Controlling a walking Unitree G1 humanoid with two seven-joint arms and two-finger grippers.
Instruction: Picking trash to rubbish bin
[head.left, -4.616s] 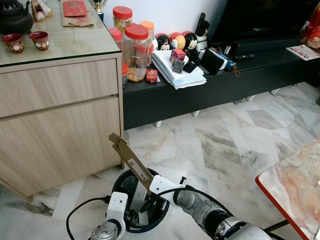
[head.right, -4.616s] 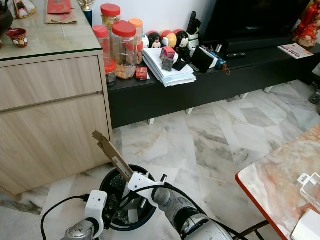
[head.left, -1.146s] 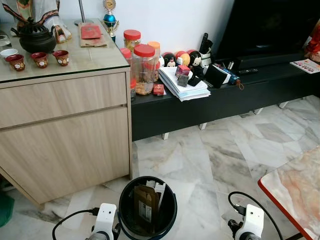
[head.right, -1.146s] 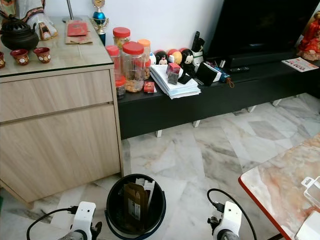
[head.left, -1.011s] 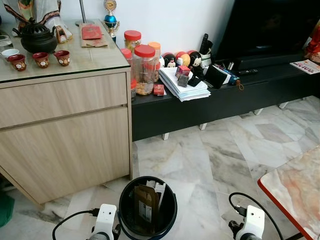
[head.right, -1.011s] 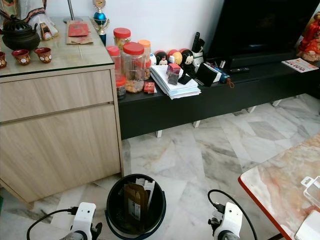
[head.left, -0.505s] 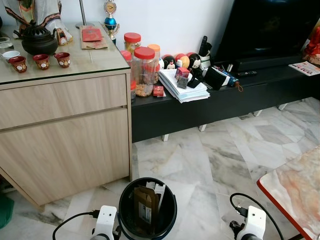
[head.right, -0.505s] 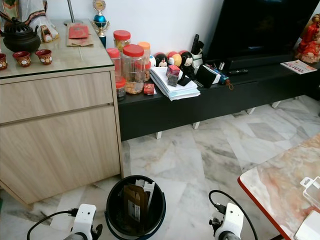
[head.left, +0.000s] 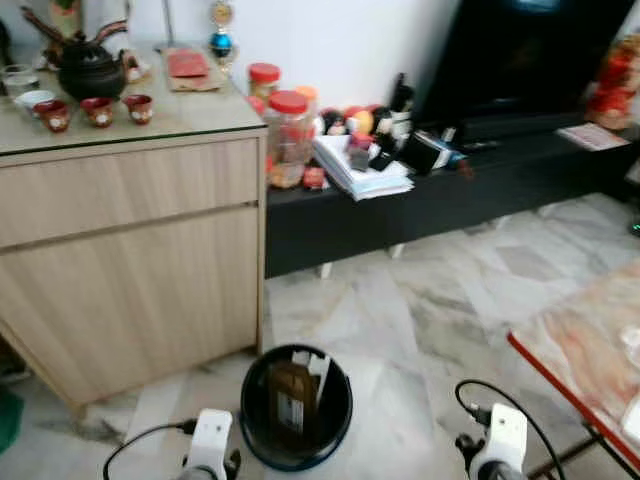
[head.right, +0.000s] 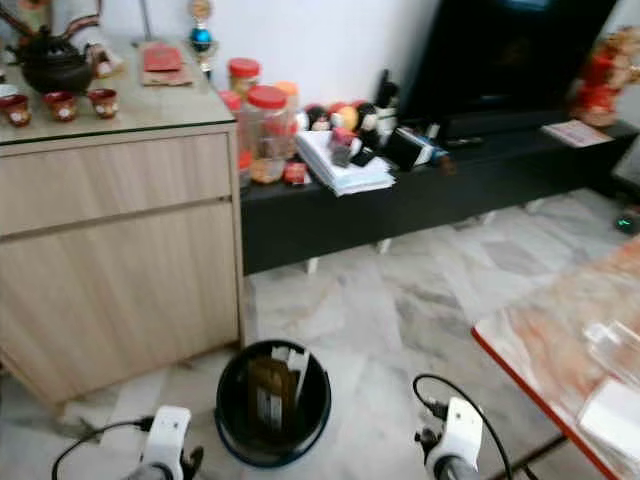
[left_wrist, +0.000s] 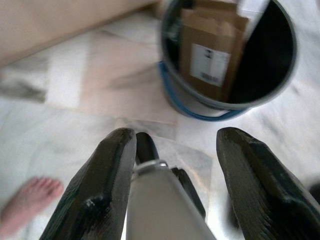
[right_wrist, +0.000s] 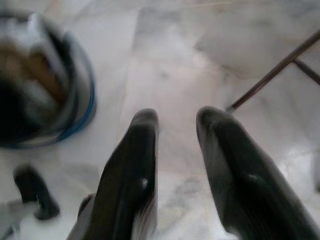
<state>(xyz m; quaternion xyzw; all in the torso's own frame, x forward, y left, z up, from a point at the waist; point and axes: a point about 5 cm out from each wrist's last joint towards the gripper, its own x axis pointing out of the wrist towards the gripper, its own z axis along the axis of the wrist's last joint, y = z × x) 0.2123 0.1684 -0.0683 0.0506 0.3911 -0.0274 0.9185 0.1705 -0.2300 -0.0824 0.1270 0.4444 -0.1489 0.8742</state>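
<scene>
A black round bin (head.left: 256, 428) with a blue rim stands on the marble floor in front of the wooden cabinet. A brown cardboard piece (head.left: 291, 396) with a white label stands inside it, beside some white paper. Both arms hang low at the bottom of the eye views, the left wrist (head.left: 210, 440) beside the bin and the right wrist (head.left: 500, 442) further right. In the left wrist view the left gripper (left_wrist: 175, 134) is open and empty, just short of the bin (left_wrist: 200, 107). The right gripper (right_wrist: 176, 116) is open by a narrow gap over bare floor, with the bin (right_wrist: 80, 107) off to one side.
A light wooden cabinet (head.left: 130, 260) stands right behind the bin. A low black TV bench (head.left: 450, 190) holds jars and papers. A marble table with a red edge (head.left: 560, 385) is close on the right, with its leg (right_wrist: 275, 70) near the right gripper. A person's bare foot (left_wrist: 30, 200) is near the left gripper.
Earlier the right gripper held the cardboard over the bin; now it lies inside and both arms hang low. In the last second the view has shifted slightly and blurred.
</scene>
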